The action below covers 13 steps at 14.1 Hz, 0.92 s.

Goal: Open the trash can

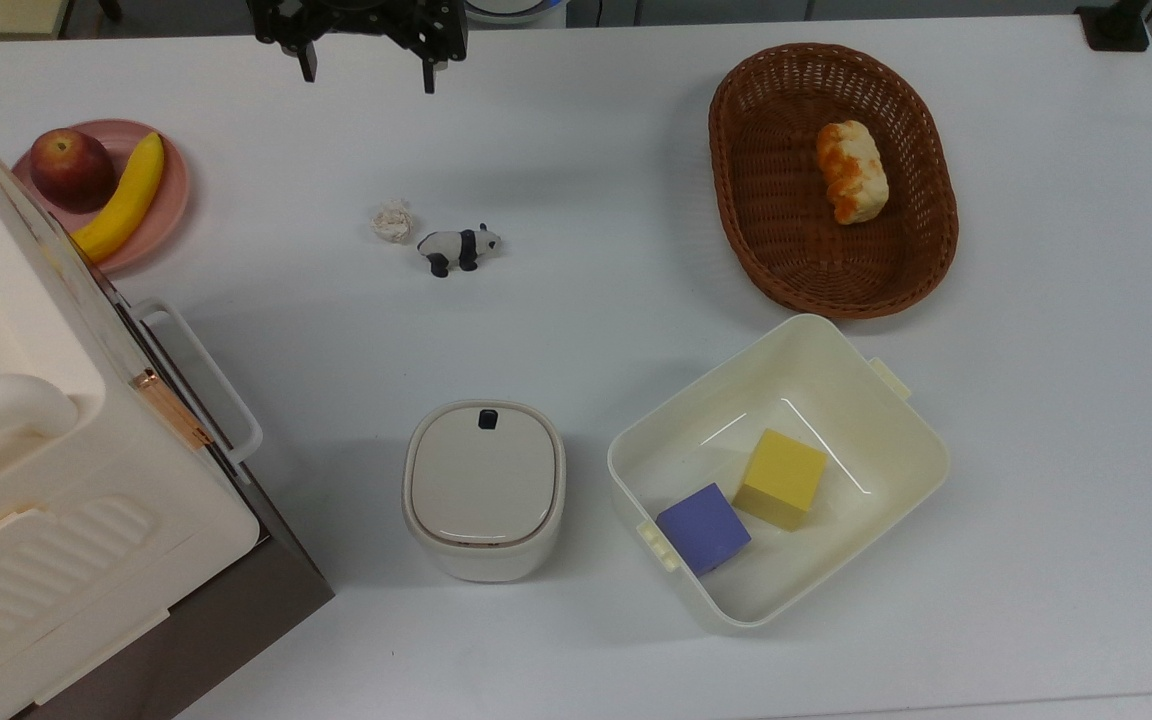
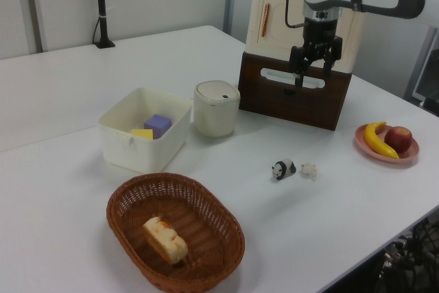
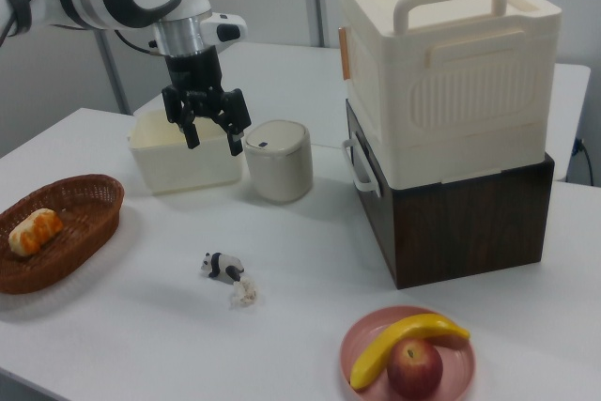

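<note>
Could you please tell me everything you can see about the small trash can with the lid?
The trash can is a small cream-white bin of smooth plastic, rounded-square in plan, standing upright on the white table. Its flat lid is shut, edged by a thin brown line, with a small dark button near one edge. In the top view it sits between the large cream appliance on the top view's left and the open tub on the right, touching neither.
</note>
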Each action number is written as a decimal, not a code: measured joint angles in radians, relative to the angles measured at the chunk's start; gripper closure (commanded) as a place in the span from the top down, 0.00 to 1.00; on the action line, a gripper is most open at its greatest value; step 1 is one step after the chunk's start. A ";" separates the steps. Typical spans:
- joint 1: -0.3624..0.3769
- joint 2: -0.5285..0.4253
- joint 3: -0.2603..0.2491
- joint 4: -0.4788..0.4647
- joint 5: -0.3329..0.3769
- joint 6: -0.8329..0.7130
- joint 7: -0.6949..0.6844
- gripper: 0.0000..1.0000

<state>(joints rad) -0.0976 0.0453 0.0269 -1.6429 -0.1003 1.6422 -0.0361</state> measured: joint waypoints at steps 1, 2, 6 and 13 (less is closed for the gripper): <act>0.000 0.000 0.000 0.000 0.000 0.000 0.000 1.00; 0.000 0.000 0.000 0.000 -0.002 -0.009 -0.020 1.00; -0.005 0.000 0.000 0.000 -0.002 -0.030 -0.070 1.00; -0.005 0.000 0.000 0.000 -0.002 -0.032 -0.073 0.99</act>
<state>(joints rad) -0.1026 0.0454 0.0270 -1.6427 -0.1025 1.6100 -0.1087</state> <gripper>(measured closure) 0.000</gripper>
